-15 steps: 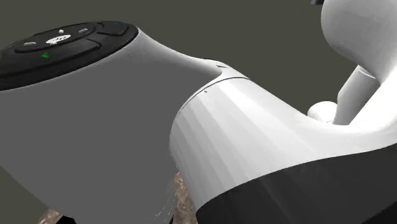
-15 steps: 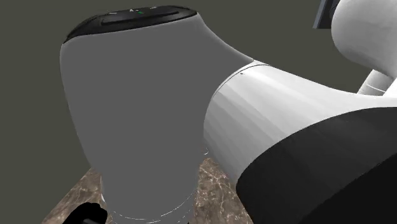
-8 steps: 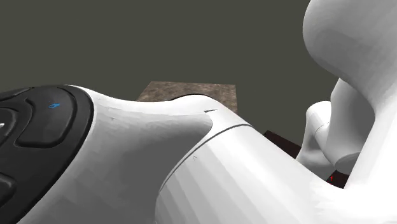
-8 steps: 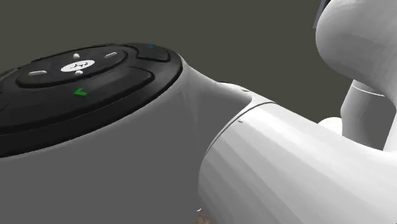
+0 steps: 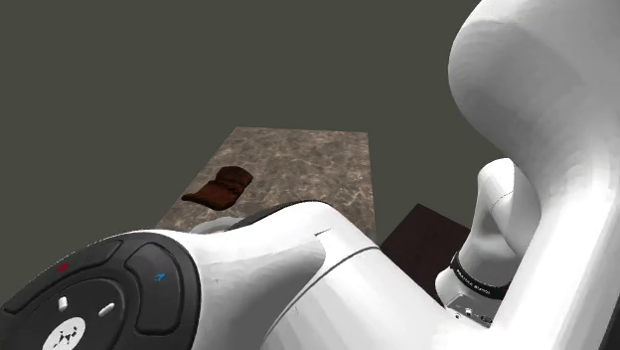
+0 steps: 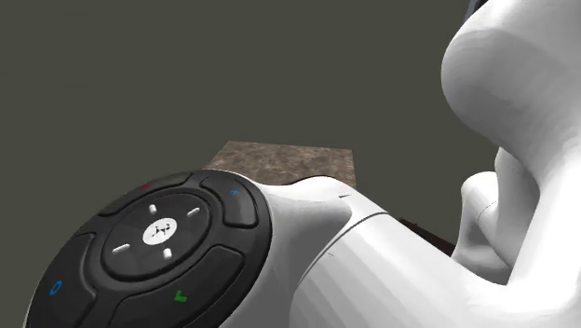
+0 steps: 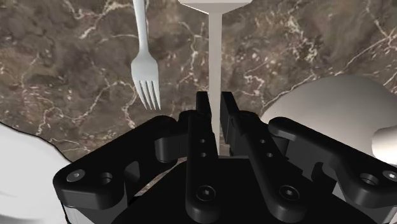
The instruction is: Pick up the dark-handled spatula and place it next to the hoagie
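In the wrist view my gripper is shut on the thin pale shaft of the spatula. The shaft runs straight out from between the black fingers, and its wide pale blade is cut off by the picture's edge. The part inside the jaws is hidden. In the shoulder view the hoagie, a dark brown roll, lies near the left edge of the brown marble counter. The white arm covers the counter's near part.
A white fork lies on the marble beside the spatula, tines toward the gripper. A white rounded thing sits on one side of the gripper and another on the other. A dark maroon block stands beside the counter. The counter's far end shows.
In both exterior views the arm's joint cap has dropped lower, and the marble counter and, in the shoulder view, the hoagie have come into sight behind it.
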